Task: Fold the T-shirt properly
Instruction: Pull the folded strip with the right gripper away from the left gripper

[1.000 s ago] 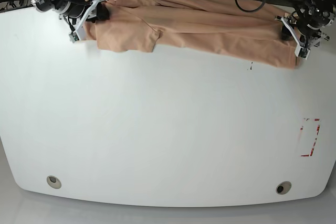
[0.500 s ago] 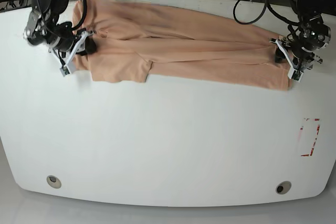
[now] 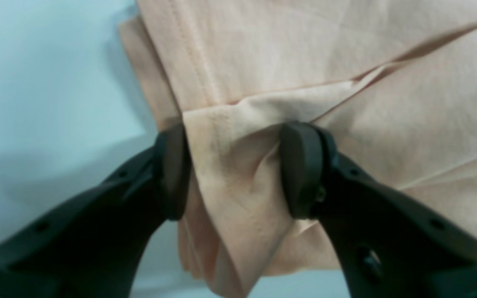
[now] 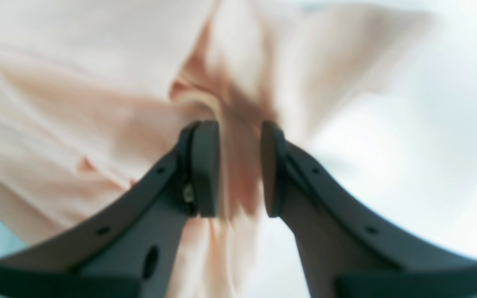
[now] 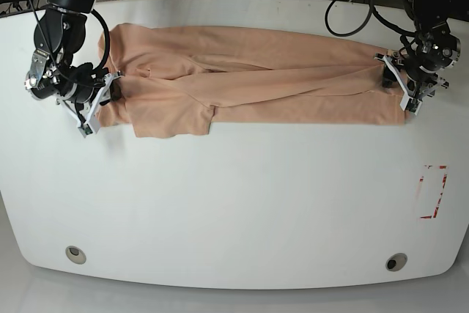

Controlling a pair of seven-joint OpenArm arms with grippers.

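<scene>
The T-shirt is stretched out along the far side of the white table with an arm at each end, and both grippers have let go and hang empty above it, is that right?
Not quite. The T-shirt does lie stretched along the far side of the table, but neither gripper is empty. The left gripper has fabric bunched between its fingers in the left wrist view, and the right gripper pinches a fold in the right wrist view.

One T-shirt [image 5: 249,78] across the upper part of the base view. Two grippers — one at the upper left [image 5: 99,100], one at the upper right [image 5: 399,86]. One white table [image 5: 234,203] — two round holes along its lower edge [image 5: 75,254] [image 5: 396,262] — one red-marked rectangle at right [image 5: 432,192].
</scene>
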